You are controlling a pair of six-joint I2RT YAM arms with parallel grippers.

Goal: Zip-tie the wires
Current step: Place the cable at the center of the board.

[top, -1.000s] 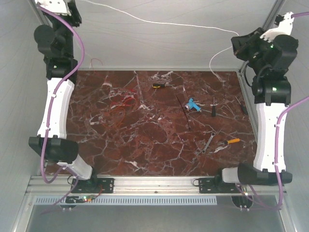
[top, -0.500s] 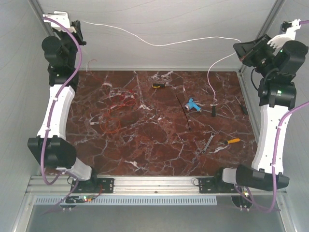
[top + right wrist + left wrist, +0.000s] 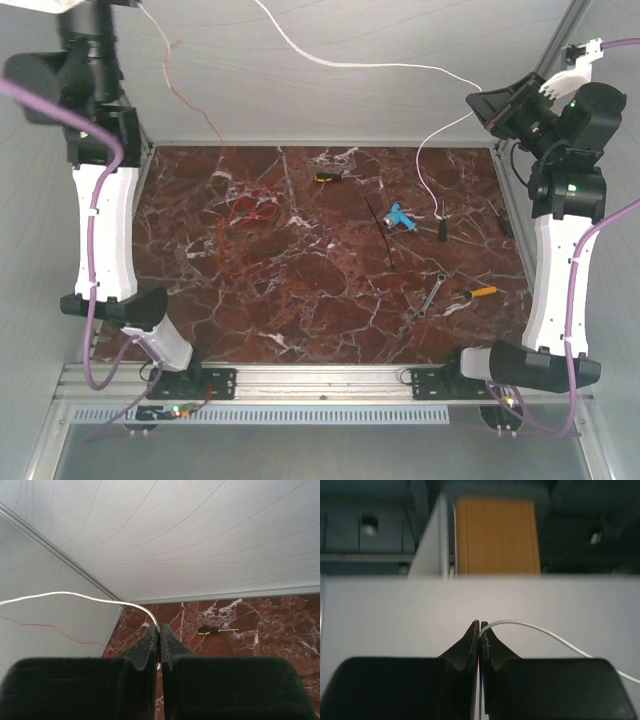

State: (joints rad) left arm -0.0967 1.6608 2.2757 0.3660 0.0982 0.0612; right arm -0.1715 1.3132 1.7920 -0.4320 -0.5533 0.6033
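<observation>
The wires are very thin, light and limp; they sag under their own weight, tangle easily and slip from a loose pinch, so I judge that they need gathering into one bundle and holding just either side of the spot where the tie goes, leaving a short straight run between the holds. The zip tie (image 3: 379,230) is a thin black strip, springy rather than soft and lying flat near the middle of the tabletop (image 3: 300,310), so it is probably best taken by one end, where a tip can get under it. High above the zip tie, the white wire (image 3: 380,67) hangs in a shallow arc across the enclosure; its free tail drops down to the tabletop just right of the zip tie. The left claw (image 3: 480,625) is lifted high and far to the left of the zip tie, fully closed, and the white wire comes out from between its tips; the right claw (image 3: 159,629) is raised up and to the right of the zip tie, also fully closed, with the same strand running in between its tips. A thin red strand (image 3: 50,626) trails in the air up to the left of the zip tie; which claw carries it cannot be told. The red and orange loops (image 3: 250,215) lie loose on the tabletop left of the zip tie, well apart from both claws; nothing touches the zip tie, and no strand is threaded through it yet.
</observation>
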